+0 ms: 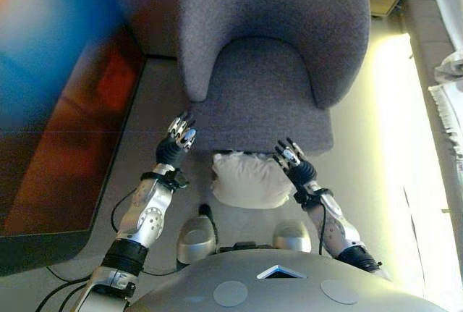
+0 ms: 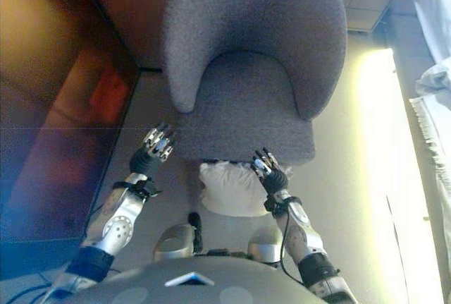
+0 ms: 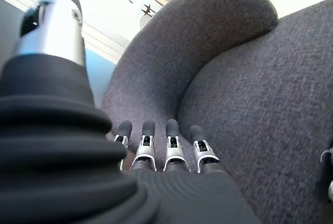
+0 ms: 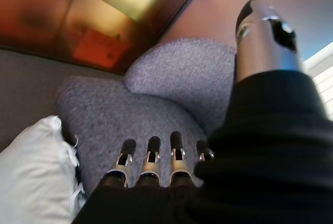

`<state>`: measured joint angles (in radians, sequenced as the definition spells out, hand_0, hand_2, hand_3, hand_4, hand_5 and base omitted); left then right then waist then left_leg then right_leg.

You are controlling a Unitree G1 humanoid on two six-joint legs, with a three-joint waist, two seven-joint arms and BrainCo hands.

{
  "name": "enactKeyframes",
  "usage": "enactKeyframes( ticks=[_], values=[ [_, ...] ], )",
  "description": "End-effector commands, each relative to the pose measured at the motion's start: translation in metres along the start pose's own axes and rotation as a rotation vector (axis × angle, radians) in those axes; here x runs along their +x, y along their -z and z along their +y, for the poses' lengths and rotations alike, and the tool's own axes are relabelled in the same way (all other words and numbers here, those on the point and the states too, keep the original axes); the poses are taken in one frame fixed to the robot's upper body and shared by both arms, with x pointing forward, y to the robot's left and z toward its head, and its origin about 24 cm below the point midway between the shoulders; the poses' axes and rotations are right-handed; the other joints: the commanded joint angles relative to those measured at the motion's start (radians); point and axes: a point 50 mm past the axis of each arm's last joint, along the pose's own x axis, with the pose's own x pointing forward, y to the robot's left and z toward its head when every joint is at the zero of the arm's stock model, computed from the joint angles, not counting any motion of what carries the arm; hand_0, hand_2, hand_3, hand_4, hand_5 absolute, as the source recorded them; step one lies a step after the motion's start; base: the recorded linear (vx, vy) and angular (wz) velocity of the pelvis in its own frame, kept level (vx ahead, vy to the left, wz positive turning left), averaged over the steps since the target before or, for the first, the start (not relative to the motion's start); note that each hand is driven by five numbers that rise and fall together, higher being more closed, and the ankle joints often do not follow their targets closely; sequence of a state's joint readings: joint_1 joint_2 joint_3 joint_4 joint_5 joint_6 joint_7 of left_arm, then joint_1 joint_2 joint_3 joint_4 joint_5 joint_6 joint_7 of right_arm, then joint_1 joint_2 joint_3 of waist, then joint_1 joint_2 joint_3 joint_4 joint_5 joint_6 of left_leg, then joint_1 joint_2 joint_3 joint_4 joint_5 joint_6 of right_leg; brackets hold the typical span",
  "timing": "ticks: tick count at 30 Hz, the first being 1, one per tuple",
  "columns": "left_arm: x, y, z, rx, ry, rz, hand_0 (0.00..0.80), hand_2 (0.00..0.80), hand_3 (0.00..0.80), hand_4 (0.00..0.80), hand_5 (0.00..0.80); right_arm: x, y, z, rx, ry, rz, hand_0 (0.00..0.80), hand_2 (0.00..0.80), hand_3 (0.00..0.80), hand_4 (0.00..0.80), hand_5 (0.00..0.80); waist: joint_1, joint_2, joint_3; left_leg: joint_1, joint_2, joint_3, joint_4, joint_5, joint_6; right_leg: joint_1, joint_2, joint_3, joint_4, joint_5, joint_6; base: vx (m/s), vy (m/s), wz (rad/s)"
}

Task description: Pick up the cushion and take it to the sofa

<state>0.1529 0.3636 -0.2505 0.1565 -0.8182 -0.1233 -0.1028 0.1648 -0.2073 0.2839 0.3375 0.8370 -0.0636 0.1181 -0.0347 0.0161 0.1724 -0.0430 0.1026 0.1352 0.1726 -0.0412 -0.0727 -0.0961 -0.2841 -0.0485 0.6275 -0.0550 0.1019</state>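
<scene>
Both hands are open and empty, the left hand and right hand flanking the white cushion on the floor against the grey armchair, so it's the reach, and next they need to close in on its sides.

Armchair blocks ahead; dark panel walls left; open floor right
</scene>
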Motion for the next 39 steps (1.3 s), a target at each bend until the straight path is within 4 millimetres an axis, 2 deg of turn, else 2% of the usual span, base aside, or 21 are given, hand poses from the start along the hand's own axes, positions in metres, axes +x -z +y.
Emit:
enactKeyframes(
  ticks=[1, 4, 5, 6, 7, 8, 9, 11, 14, 17, 19, 21, 24, 29, 32, 33, 34, 35, 37, 38, 39],
  values=[
    [-0.009, -0.02, 0.0, 0.037, 0.062, -0.095, 0.0, 0.0, 0.0, 0.0, 0.0, 0.001, -0.008, 0.009, 0.019, -0.048, -0.053, 0.0, 0.0, 0.0, 0.0, 0.0, 0.029, -0.03, -0.046, 0.01, 0.011, -0.006, 0.018, -0.031, 0.019, -0.01, -0.081, -0.091, -0.151, 0.12, 0.065, 0.265, -0.139, -0.32],
    [-0.009, -0.028, 0.003, 0.035, 0.04, -0.131, 0.0, 0.0, 0.0, 0.0, 0.0, 0.006, -0.015, 0.013, -0.009, -0.087, -0.051, 0.0, 0.0, 0.0, 0.0, 0.0, 0.021, -0.061, -0.022, 0.017, 0.03, 0.03, 0.054, -0.075, -0.017, -0.021, -0.112, -0.134, -0.402, 0.173, 0.102, 0.187, -0.252, -0.37],
    [-0.009, -0.031, 0.004, 0.042, 0.028, -0.142, 0.0, 0.0, 0.0, 0.0, 0.0, 0.009, -0.021, 0.014, -0.024, -0.101, -0.058, 0.0, 0.0, 0.0, 0.0, 0.0, 0.016, -0.071, -0.016, 0.015, 0.041, 0.037, 0.066, -0.088, -0.03, -0.031, -0.12, -0.124, -0.477, 0.209, 0.121, 0.174, -0.278, -0.2],
    [-0.009, -0.033, 0.005, 0.051, 0.025, -0.144, 0.0, 0.0, 0.0, 0.0, 0.0, 0.011, -0.025, 0.016, -0.03, -0.104, -0.067, 0.0, 0.0, 0.0, 0.0, 0.0, 0.01, -0.071, -0.012, 0.015, 0.052, 0.033, 0.071, -0.095, -0.036, -0.035, -0.11, -0.091, -0.497, 0.218, 0.13, 0.175, -0.212, -0.22],
    [-0.01, -0.034, 0.006, 0.055, 0.021, -0.145, 0.0, 0.0, 0.0, 0.0, 0.0, 0.012, -0.027, 0.016, -0.038, -0.106, -0.072, 0.0, 0.0, 0.0, 0.0, 0.0, 0.008, -0.069, -0.011, 0.017, 0.067, 0.025, 0.072, -0.095, -0.041, -0.032, -0.093, -0.066, -0.503, 0.202, 0.14, 0.188, -0.157, -0.05],
    [-0.012, -0.032, 0.009, 0.046, 0.005, -0.145, 0.0, 0.0, 0.0, 0.0, 0.0, 0.013, -0.029, 0.015, -0.049, -0.1, -0.071, 0.0, 0.0, 0.0, 0.0, 0.0, 0.012, -0.069, -0.018, 0.022, 0.082, 0.023, 0.068, -0.088, -0.046, -0.016, -0.081, -0.076, -0.51, 0.185, 0.146, 0.21, -0.158, 0.24],
    [-0.015, -0.03, 0.01, 0.038, -0.016, -0.141, 0.0, 0.0, 0.0, 0.0, 0.0, 0.014, -0.031, 0.014, -0.061, -0.09, -0.069, 0.0, 0.0, 0.0, 0.0, 0.0, 0.017, -0.069, -0.028, 0.03, 0.094, 0.024, 0.062, -0.078, -0.052, 0.003, -0.072, -0.094, -0.521, 0.178, 0.147, 0.192, -0.143, 0.59],
    [-0.018, -0.028, 0.011, 0.028, -0.039, -0.143, 0.0, 0.0, 0.0, 0.0, 0.0, 0.014, -0.034, 0.014, -0.086, -0.092, -0.075, 0.0, 0.0, 0.0, 0.0, 0.0, 0.021, -0.069, -0.039, 0.037, 0.112, 0.022, 0.05, -0.06, -0.059, 0.027, -0.045, -0.1, -0.526, 0.152, 0.145, 0.173, -0.126, 0.49],
    [-0.024, -0.024, 0.011, 0.04, -0.078, -0.143, 0.0, 0.0, 0.0, 0.0, 0.0, 0.01, -0.042, 0.017, -0.16, -0.106, -0.106, 0.0, 0.0, 0.0, 0.0, 0.0, 0.024, -0.065, -0.06, 0.041, 0.143, 0.016, 0.039, -0.022, -0.066, 0.053, 0.007, -0.115, -0.528, 0.108, 0.118, 0.134, -0.108, 0.02],
    [-0.021, -0.022, 0.007, 0.017, -0.089, -0.145, 0.0, 0.0, 0.0, 0.0, 0.0, 0.007, -0.051, 0.021, -0.262, -0.138, -0.147, 0.0, 0.0, 0.0, 0.0, 0.0, 0.018, -0.06, -0.064, 0.025, 0.164, 0.025, 0.092, 0.005, -0.079, 0.058, 0.032, -0.134, -0.52, 0.086, 0.086, 0.026, -0.08, 0.02],
    [-0.017, -0.021, 0.004, -0.025, -0.073, -0.138, 0.0, 0.0, 0.0, 0.0, 0.0, 0.007, -0.057, 0.024, -0.297, -0.159, -0.163, 0.0, 0.0, 0.0, 0.0, 0.0, 0.017, -0.054, -0.061, 0.002, 0.161, 0.023, 0.144, 0.022, -0.086, 0.066, 0.043, -0.151, -0.513, 0.073, 0.068, 0.001, -0.027, 0.11],
    [-0.014, -0.02, 0.0, -0.064, -0.05, -0.13, 0.0, 0.0, 0.0, 0.0, 0.0, 0.008, -0.059, 0.024, -0.302, -0.16, -0.171, 0.0, 0.0, 0.0, 0.0, 0.0, 0.019, -0.047, -0.061, -0.004, 0.152, 0.019, 0.128, 0.029, -0.088, 0.074, 0.043, -0.161, -0.508, 0.065, 0.067, 0.016, 0.068, 0.23],
    [-0.007, -0.017, -0.009, -0.106, 0.012, -0.11, 0.0, 0.0, 0.0, 0.0, 0.0, 0.012, -0.063, 0.027, -0.276, -0.165, -0.197, 0.0, 0.0, 0.0, 0.0, 0.0, 0.032, -0.028, -0.058, 0.013, 0.124, -0.001, 0.002, 0.041, -0.085, 0.083, 0.032, -0.167, -0.493, 0.053, 0.081, 0.049, 0.141, 0.43],
    [-0.004, -0.014, -0.011, -0.038, 0.062, -0.075, 0.0, 0.0, 0.0, 0.0, 0.0, 0.009, -0.065, 0.032, -0.211, -0.181, -0.218, 0.0, 0.0, 0.0, 0.0, 0.0, 0.02, -0.025, -0.076, 0.064, 0.11, 0.02, -0.075, 0.04, -0.074, 0.097, 0.003, -0.194, -0.495, 0.069, 0.107, 0.044, 0.058, 0.26],
    [-0.003, -0.019, -0.007, -0.016, 0.066, -0.074, 0.0, 0.0, 0.0, 0.0, 0.0, 0.009, -0.067, 0.027, -0.405, -0.129, -0.227, 0.0, 0.0, 0.0, 0.0, 0.0, 0.019, -0.024, -0.086, 0.072, 0.1, 0.032, -0.097, 0.041, -0.071, 0.106, -0.005, -0.197, -0.523, 0.084, 0.12, 0.022, 0.018, 0.05],
    [-0.003, -0.02, -0.007, -0.031, 0.075, -0.075, 0.0, 0.0, 0.0, 0.0, 0.0, 0.009, -0.069, 0.027, -0.416, -0.136, -0.231, 0.0, 0.0, 0.0, 0.0, 0.0, 0.02, -0.025, -0.086, 0.074, 0.099, 0.035, -0.102, 0.043, -0.07, 0.108, -0.007, -0.2, -0.531, 0.089, 0.123, -0.016, 0.001, -0.04],
    [-0.002, -0.022, -0.008, -0.081, 0.101, -0.076, 0.0, 0.0, 0.0, 0.0, 0.0, 0.01, -0.072, 0.029, -0.363, -0.176, -0.223, 0.0, 0.0, 0.0, 0.0, 0.0, 0.021, -0.026, -0.085, 0.075, 0.097, 0.039, -0.11, 0.045, -0.069, 0.109, -0.009, -0.206, -0.539, 0.095, 0.127, -0.037, -0.013, -0.04],
    [0.0, -0.024, -0.014, -0.271, 0.209, -0.071, 0.0, 0.0, 0.0, 0.0, 0.0, 0.009, -0.074, 0.037, -0.045, -0.33, -0.188, 0.0, 0.0, 0.0, 0.0, 0.0, 0.026, -0.028, -0.08, 0.082, 0.095, 0.045, -0.122, 0.048, -0.067, 0.116, -0.009, -0.217, -0.551, 0.099, 0.128, -0.045, -0.02, -0.02],
    [0.001, -0.02, -0.023, -0.502, 0.347, -0.072, 0.0, 0.0, 0.0, 0.0, 0.0, 0.01, -0.068, 0.052, 0.332, -0.557, -0.171, 0.0, 0.0, 0.0, 0.0, 0.0, 0.031, -0.03, -0.084, 0.081, 0.098, 0.057, -0.14, 0.056, -0.065, 0.116, -0.006, -0.23, -0.566, 0.104, 0.123, -0.04, -0.038, 0.0],
    [0.0, -0.011, -0.034, -0.698, 0.475, -0.091, 0.0, 0.0, 0.0, 0.0, 0.0, 0.007, -0.064, 0.071, 0.611, -0.81, -0.196, 0.0, 0.0, 0.0, 0.0, 0.0, 0.034, -0.027, -0.082, 0.093, 0.104, 0.074, -0.159, 0.059, -0.067, 0.125, -0.004, -0.245, -0.578, 0.106, 0.125, -0.044, -0.047, -0.02],
    [-0.001, -0.008, -0.039, -0.779, 0.516, -0.099, 0.0, 0.0, 0.0, 0.0, 0.0, 0.006, -0.063, 0.079, 0.701, -0.891, -0.21, 0.0, 0.0, 0.0, 0.0, 0.0, 0.035, -0.026, -0.088, 0.088, 0.106, 0.079, -0.166, 0.065, -0.068, 0.121, -0.003, -0.25, -0.586, 0.112, 0.126, -0.054, -0.036, -0.03]
  ],
)
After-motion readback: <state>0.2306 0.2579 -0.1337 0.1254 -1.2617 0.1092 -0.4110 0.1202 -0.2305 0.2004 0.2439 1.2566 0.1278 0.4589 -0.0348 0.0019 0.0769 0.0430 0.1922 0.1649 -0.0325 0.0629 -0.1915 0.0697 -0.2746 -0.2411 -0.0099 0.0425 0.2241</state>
